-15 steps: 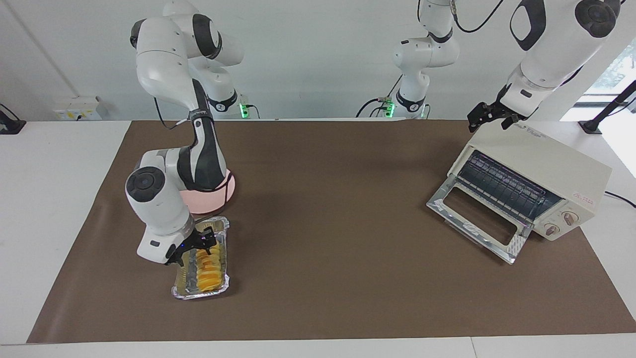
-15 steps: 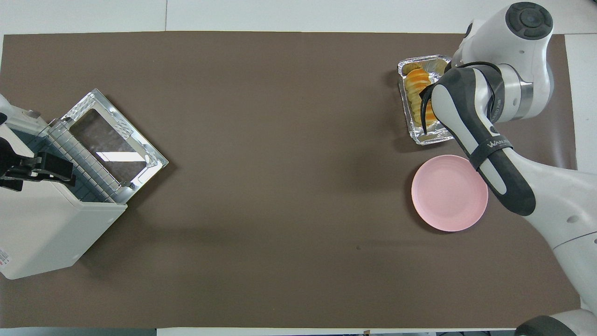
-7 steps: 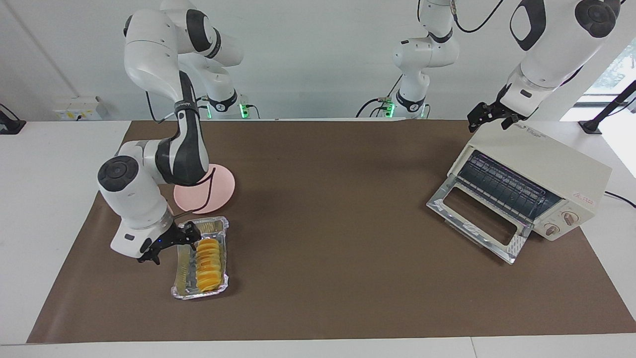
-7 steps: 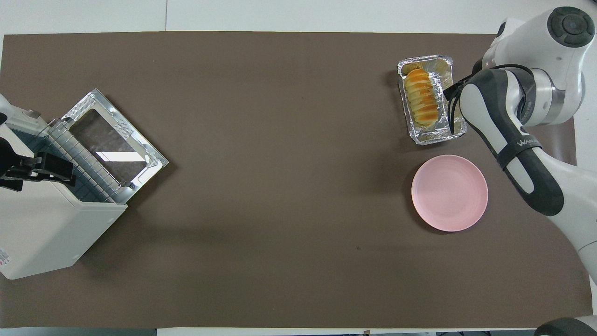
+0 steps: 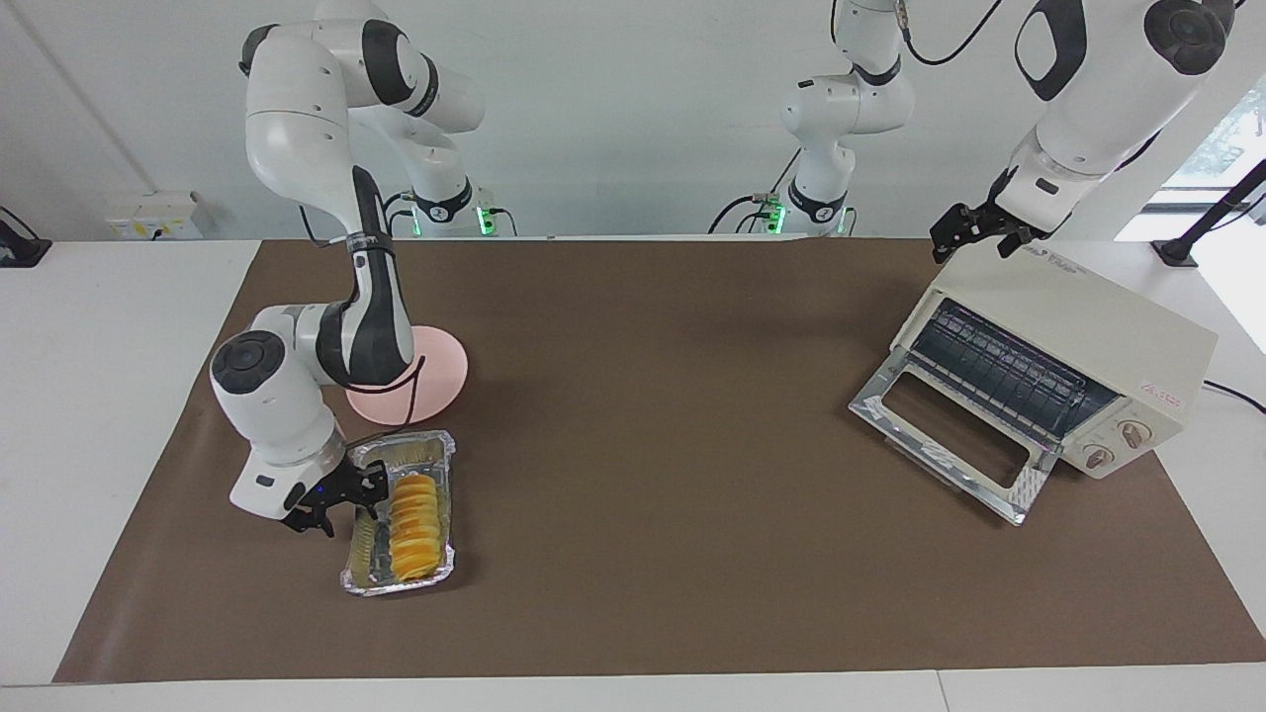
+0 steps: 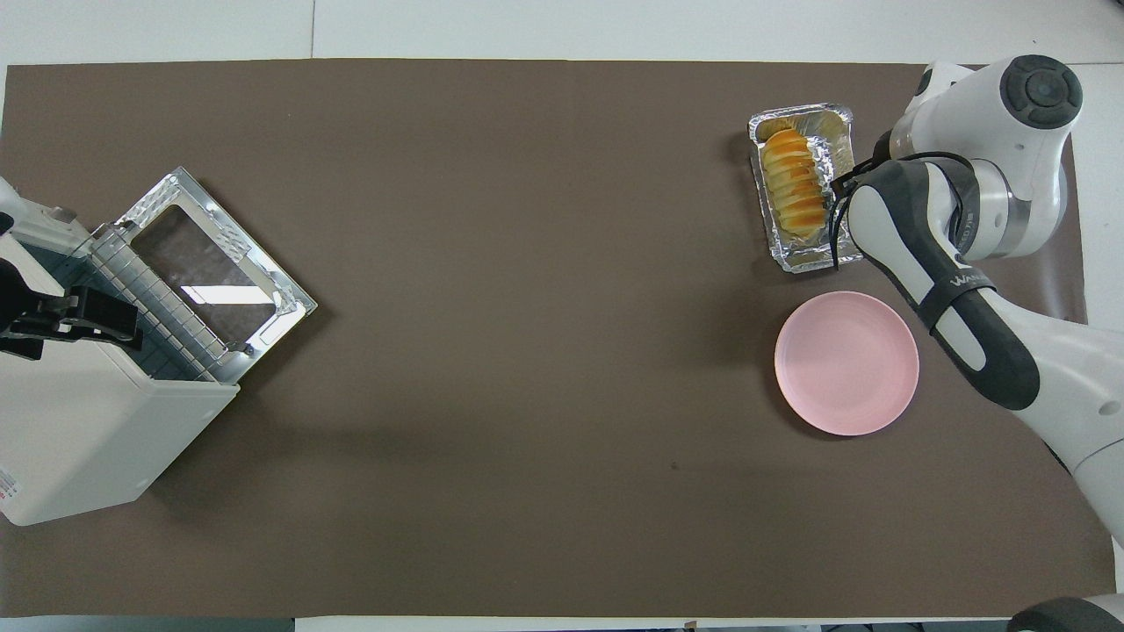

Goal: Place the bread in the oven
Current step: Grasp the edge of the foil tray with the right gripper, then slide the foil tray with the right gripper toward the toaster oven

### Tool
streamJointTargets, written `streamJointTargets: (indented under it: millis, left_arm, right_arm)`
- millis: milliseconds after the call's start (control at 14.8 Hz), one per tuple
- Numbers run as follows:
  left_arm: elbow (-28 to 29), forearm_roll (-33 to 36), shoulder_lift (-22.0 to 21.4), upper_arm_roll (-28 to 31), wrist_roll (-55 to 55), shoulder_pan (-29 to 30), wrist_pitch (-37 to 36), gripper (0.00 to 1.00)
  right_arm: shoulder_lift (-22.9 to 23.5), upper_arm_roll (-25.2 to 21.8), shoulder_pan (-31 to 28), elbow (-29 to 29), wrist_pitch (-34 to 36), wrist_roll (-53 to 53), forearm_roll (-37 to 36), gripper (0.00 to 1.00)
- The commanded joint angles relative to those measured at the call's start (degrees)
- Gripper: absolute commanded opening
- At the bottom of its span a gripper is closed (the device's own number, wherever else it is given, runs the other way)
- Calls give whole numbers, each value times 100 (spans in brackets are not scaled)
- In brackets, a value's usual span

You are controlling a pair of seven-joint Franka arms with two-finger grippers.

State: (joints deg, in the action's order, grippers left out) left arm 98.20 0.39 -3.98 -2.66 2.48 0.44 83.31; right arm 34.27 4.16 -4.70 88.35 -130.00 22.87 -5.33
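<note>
Two robot arms at a white desk point(image 5: 99, 346) w/ a brown mat point(image 5: 643, 445) over most of it, seen from across the desk.

Starting at the right arm's end: your right gripper point(image 5: 346, 504) is low at the long edge of a silver foil tray point(image 5: 396, 585), on the side toward that end of the desk. It looks to be at the tray's rim, not on the bread. Its jaws are spread, and they don't pinch the rim. Can't tell whether they're moving.

The bread point(image 5: 413, 526), a ridged yellow-orange loaf, lies lengthwise in the tray, approx. along its middle. A round pink plate point(image 5: 440, 371) sits just beside the tray, nearer to the robots, partly hidden by the right arm's forearm.

The middle of the mat is plain brown.

At the left arm's end stands the cream-white oven point(image 5: 1088, 321), set at an angle. Its glass door point(image 5: 1024, 489) is dropped open and rests on the mat. The wire rack point(image 5: 999, 371) shows inside, and two knobs point(image 5: 1134, 432) sit on the front panel. The bread and oven are well apart.

Your left gripper point(image 5: 974, 235) hangs over the oven's top corner nearest the robots, jaws spread, holding nothing. That arm waits.
</note>
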Motion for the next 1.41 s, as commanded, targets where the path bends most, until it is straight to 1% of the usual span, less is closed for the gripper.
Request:
streamJointTargets:
  millis: [0,135,337,471,606,741,875,1010,1145,1279,1347]
  left_arm:
    - [32,49,-94,-16,-19,44,-16,100]
    - [32,49,-94,-16,-19,44,-16,100]
    - [32,49,-94,-16,-19,44,-16,100]
    - [32,49,-94,-16,-19,44,-16,100]
    - [32,49,-94,-16,-19,44,-16,100]
    - [32,49,-94,-16,-19,44,-16,100]
    - [32,49,-94,-16,-19,44,-16,100]
    - [32,49,-94,-16,-19,44,-16,100]
    - [32,49,-102,-16,-19,44,-16,100]
    - [32,49,-94,-16,-19,44,-16,100]
    - [32,49,-94,-16,-19,44,-16,100]
  right_arm:
    - [-166,50,-48,226,-78,-54,111,0]
    - [-166,50,-48,226,-51,-257,120,0]
    - [-166,50,-57,200,10,-257,120,0]
    - [-166,59,-66,69,246,-257,120,0]
    - [-166,77,-66,-282,763,-266,233,0]
    - [-184,94,22,-739,1483,-310,383,0]
    - [-446,121,110,-942,2090,-546,523,0]
    - [-675,112,451,-1117,2627,-1141,690,0]
    - [-860,112,820,-1267,3137,-2063,787,0]
    - [-992,112,1364,-1382,3428,-3117,867,0]
    - [-1036,112,1654,-1382,3438,-3697,876,0]
